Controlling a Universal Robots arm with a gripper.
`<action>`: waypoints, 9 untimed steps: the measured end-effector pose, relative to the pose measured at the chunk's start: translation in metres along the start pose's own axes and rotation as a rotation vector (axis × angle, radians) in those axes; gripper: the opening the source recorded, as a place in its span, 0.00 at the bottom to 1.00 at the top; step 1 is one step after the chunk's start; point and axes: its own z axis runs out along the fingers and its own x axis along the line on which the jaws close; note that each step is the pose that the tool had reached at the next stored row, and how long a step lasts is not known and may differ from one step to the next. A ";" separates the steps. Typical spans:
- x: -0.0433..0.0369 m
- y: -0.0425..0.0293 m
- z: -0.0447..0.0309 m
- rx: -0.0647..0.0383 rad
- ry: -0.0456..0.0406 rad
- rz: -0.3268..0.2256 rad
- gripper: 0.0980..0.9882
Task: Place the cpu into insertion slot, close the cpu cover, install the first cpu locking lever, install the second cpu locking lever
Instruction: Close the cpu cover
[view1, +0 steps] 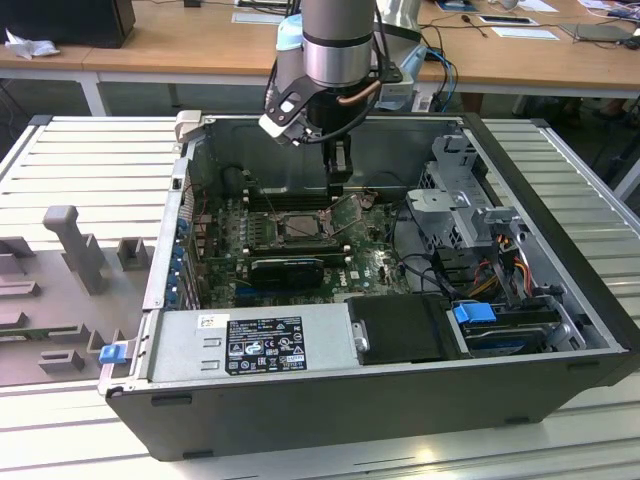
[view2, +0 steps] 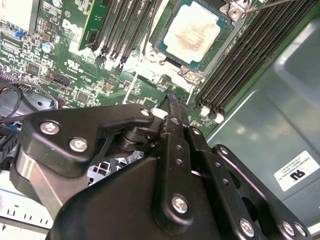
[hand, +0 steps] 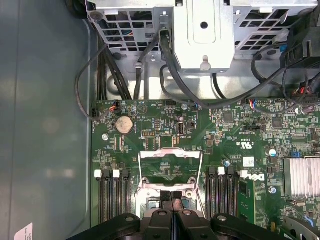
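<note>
Closed claw (view2: 174, 100) hovers beside the seated cpu (view2: 192, 31).

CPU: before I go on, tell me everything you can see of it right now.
The cpu is a small flat square chip with a pale silver-beige metal top, smeared brownish in the middle and edged in green. It lies flat in the insertion slot, uncovered: the cpu cover is swung open off it. The gripper hangs beside the slot, fingers together, not touching the chip.
</note>
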 end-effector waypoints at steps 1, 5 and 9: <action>0.0000 0.0003 0.0000 0.000 0.0000 0.000 0.01; 0.0000 0.0010 0.0001 0.000 0.0000 0.000 0.01; 0.0001 0.0028 0.0003 0.000 0.0000 0.000 0.01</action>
